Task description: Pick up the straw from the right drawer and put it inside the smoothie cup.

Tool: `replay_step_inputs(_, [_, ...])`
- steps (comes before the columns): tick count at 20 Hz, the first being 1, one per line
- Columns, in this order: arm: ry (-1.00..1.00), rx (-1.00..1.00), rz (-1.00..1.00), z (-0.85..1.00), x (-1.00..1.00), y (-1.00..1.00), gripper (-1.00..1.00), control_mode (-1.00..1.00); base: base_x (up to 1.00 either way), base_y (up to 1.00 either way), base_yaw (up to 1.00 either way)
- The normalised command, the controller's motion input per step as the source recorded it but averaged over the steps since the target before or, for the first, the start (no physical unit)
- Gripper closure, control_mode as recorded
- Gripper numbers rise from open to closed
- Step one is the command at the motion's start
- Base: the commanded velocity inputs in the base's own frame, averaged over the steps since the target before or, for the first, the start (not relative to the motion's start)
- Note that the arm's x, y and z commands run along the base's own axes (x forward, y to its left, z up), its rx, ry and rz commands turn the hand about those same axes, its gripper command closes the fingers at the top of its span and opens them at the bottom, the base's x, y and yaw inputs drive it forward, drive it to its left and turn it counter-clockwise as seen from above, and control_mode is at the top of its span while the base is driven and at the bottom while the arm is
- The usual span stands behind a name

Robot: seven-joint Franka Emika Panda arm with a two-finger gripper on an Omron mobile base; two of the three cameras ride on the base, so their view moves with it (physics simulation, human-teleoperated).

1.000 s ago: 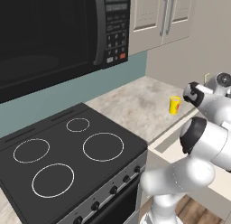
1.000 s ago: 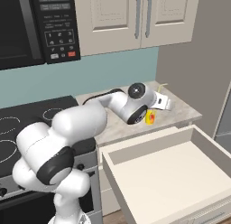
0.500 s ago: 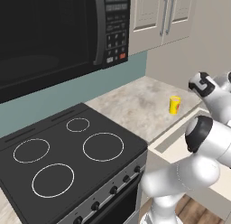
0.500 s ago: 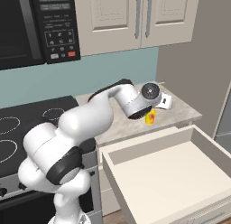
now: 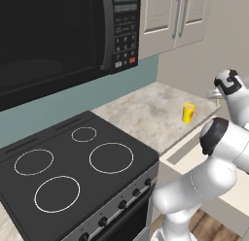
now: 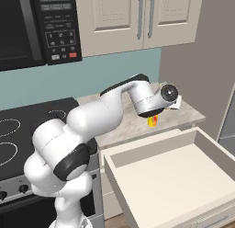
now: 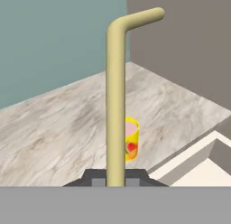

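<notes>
No legible text or labels

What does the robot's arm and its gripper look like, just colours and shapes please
The arm is a chain of glossy white, rounded segments with dark grey to black bands at the joints. A round dark disc with a pale centre sits on the wrist. The gripper ends in two small dark grey finger tips. No cables or lettering can be made out.

smoothie cup (image 6: pixel 153 121): top hidden behind the arm in right base view, left part covered by the straw (image 7: pixel 115 96) in hand view | right drawer (image 6: pixel 183 176): front cut off by the bottom edge | gripper (image 7: pixel 115 177): fingertips barely visible, straw's lower end hidden between them
</notes>
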Motion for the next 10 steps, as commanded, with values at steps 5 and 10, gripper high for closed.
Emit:
replay_step_inputs(5, [0.00, 0.06, 0.04, -0.02, 0.04, 0.00, 1.00, -1.00, 0.00, 0.00, 0.00])
replay_step_inputs(10, [0.00, 0.14, 0.02, 0.00, 0.02, 0.00, 1.00, -1.00, 0.00, 0.00, 0.00])
